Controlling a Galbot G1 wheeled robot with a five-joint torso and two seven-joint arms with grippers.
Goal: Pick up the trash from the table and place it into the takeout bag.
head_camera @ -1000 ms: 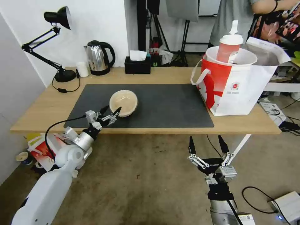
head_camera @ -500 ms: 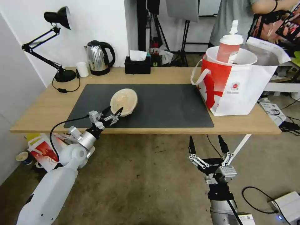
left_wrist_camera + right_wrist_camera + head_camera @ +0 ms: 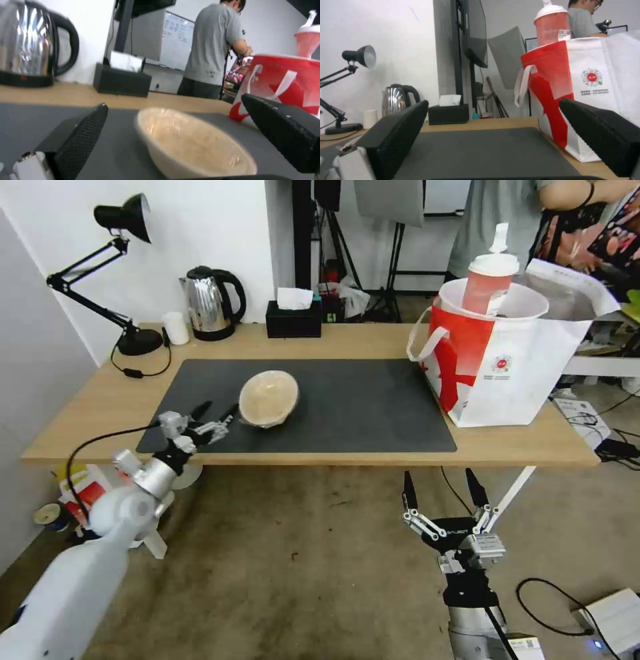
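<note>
A tan lidded round bowl [image 3: 269, 399] sits rim-up, slightly tilted, on the dark mat [image 3: 360, 407] of the table [image 3: 347, 342], its lid facing me. My left gripper [image 3: 219, 411] is open just left of it, at the mat's front edge, not touching. In the left wrist view the bowl [image 3: 190, 145] lies ahead between the open fingers [image 3: 83, 132]. The takeout bag [image 3: 500, 360] stands at the table's right end with the red drink cup [image 3: 489, 280] upright inside. My right gripper [image 3: 440, 490] is open in front of the table's front edge, facing the bag [image 3: 593, 82].
Along the back edge stand a desk lamp [image 3: 127, 247], a small white cup [image 3: 176, 327], a steel kettle [image 3: 212, 303] and a black tissue box [image 3: 293, 317]. A person stands behind the bag. A smaller red-and-white bag [image 3: 83, 488] lies on the floor under the table's left end.
The bowl is still rim-up. My left gripper, which was at its rim, has drawn back to the left and is clear of it. The right arm has not moved.
</note>
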